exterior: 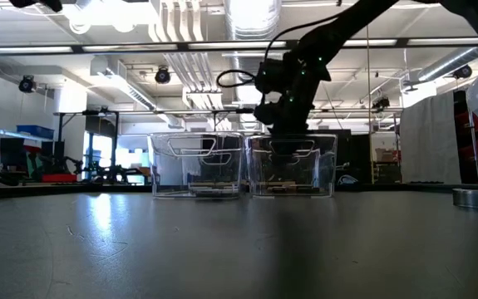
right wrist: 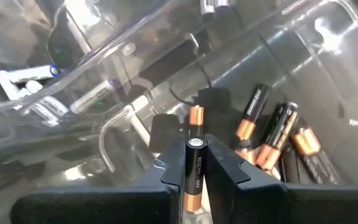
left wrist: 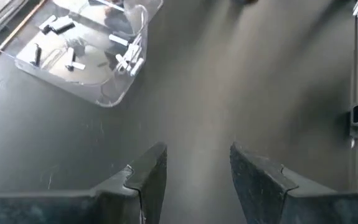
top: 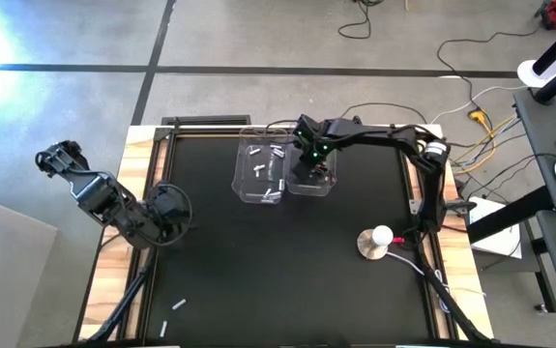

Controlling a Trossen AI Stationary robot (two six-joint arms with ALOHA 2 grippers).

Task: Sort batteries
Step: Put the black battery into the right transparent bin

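— What has the right gripper [right wrist: 195, 165] got?
— A dark battery with copper ends [right wrist: 194, 174], pinched upright between its fingers, which are clamped on it. It hangs inside the right-hand clear bin [top: 313, 184].
— And just past those jaws?
— A cluster of dark, copper-ended batteries [right wrist: 278, 143] on that bin's floor (one more stands right behind the held one). The silvery-white batteries [top: 266, 164] lie in the left-hand clear bin [top: 258, 190], beside the jaws.
— The left gripper [left wrist: 194, 180]?
— Jaws apart, holding nothing, bare black mat [top: 278, 261] between them, well away from both bins. Two white batteries [top: 172, 316] lie loose near the mat's front edge.
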